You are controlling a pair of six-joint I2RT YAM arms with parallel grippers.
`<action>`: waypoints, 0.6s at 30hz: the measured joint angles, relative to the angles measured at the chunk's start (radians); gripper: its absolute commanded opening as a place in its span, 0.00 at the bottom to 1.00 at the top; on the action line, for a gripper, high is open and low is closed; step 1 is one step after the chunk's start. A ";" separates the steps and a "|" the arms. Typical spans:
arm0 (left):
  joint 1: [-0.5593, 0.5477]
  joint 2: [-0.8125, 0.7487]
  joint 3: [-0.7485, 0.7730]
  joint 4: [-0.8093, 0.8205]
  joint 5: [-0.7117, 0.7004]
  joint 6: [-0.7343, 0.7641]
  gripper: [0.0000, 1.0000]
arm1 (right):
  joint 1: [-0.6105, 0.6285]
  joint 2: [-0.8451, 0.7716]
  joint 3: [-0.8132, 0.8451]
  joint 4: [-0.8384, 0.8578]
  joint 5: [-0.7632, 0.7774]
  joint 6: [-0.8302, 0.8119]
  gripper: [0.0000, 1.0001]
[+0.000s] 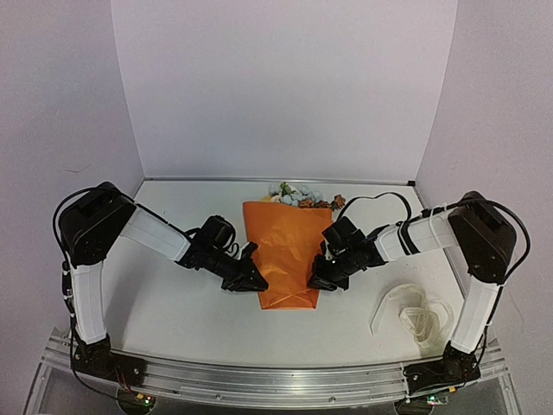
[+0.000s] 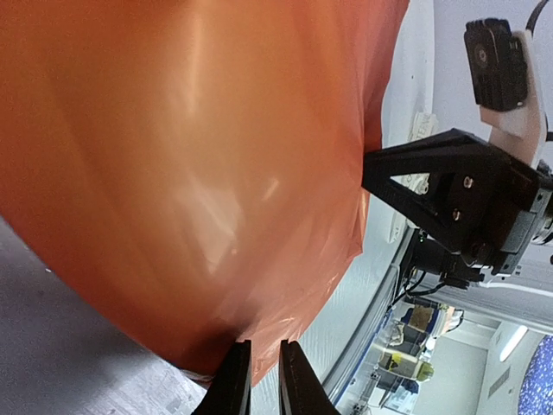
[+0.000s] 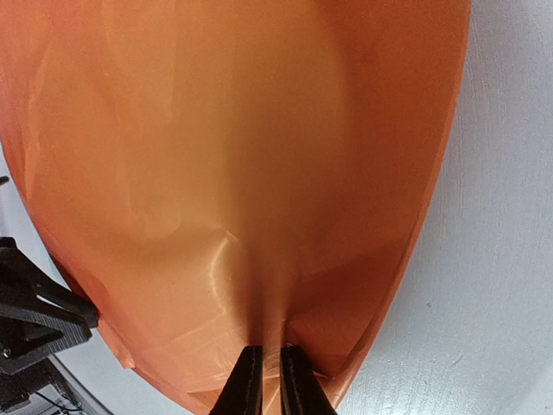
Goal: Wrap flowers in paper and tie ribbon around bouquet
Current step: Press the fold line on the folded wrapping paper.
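step: wrap formed, tie not begun. left gripper: pinched on left edge of bright orange paper sheet, coned over pale blue and cream artificial flowers, centre of white table. right gripper: clamped on right edge. next: free one arm for cream-white fabric ribbon, loose rightward. room: leftward.

Stems of the flowers are totally buried under the paper, only the blooms peek out. Both wrist views crop the paper at the edges. Lettering on the ribbon is way too small to read.
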 measured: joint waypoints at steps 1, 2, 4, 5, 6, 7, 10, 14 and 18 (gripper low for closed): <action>0.006 0.001 0.000 0.004 0.001 -0.005 0.14 | 0.000 0.000 0.000 0.000 0.000 0.000 0.11; 0.012 0.005 0.002 0.007 0.002 -0.007 0.14 | 0.000 0.000 0.000 0.000 0.000 0.000 0.11; 0.022 0.021 0.008 0.013 0.007 -0.015 0.14 | 0.000 0.000 0.000 0.000 0.000 0.000 0.11; 0.030 0.028 0.013 0.015 0.007 -0.017 0.14 | 0.000 0.000 0.000 0.000 0.000 0.000 0.11; 0.035 0.039 0.018 0.019 0.010 -0.022 0.14 | 0.000 0.000 0.000 0.000 0.000 0.000 0.11; 0.041 0.052 0.025 0.024 0.017 -0.029 0.14 | 0.000 0.000 0.000 0.000 0.000 0.000 0.11; 0.055 0.072 0.043 0.034 0.032 -0.043 0.14 | 0.000 0.000 0.000 0.000 0.000 -0.001 0.11; 0.079 0.084 0.058 0.047 0.033 -0.066 0.15 | 0.000 0.000 0.000 0.000 0.000 -0.003 0.11; 0.102 0.098 0.083 0.046 0.031 -0.085 0.15 | 0.000 0.000 -0.002 0.003 -0.001 -0.004 0.11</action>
